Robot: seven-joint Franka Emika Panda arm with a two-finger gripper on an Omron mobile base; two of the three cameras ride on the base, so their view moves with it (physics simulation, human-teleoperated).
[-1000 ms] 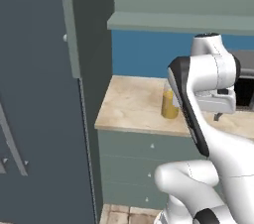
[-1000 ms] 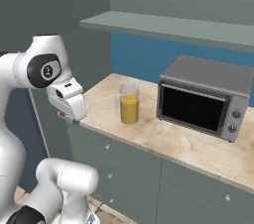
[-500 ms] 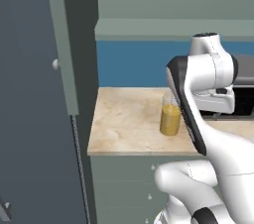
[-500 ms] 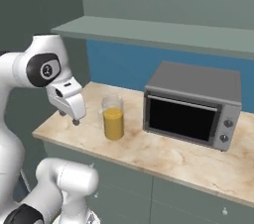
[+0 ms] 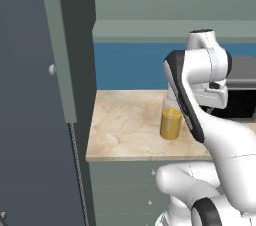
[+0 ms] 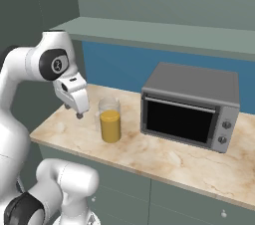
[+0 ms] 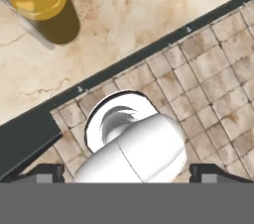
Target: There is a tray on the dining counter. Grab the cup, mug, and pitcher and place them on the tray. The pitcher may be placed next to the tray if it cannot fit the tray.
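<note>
Our gripper (image 6: 78,113) hanging empty above the counter's (image 6: 149,154) near edge, fingers (image 7: 47,172) spread wide apart, pitcher (image 6: 110,121) upright on the marbled counter just beside us, left of the toaster oven (image 6: 191,104), blue backsplash (image 5: 130,70) behind, tiled floor (image 7: 218,74) below

A rendered home kitchen. A beige marble-patterned counter (image 6: 164,157) runs beneath a blue backsplash (image 6: 119,67) and a grey-green shelf (image 6: 164,32). On the counter, well to the right of the gripper (image 6: 78,113), stands a steel toaster oven (image 6: 189,107) with a dark glass door and two knobs. Just right of the gripper sits a glass pitcher (image 6: 110,120), orange in its lower half. Grey-green drawers (image 6: 124,194) lie below the gripper, and the floor (image 7: 208,69) is brown stone tile. A tall dark cabinet (image 5: 40,120) stands far to its left.
</note>
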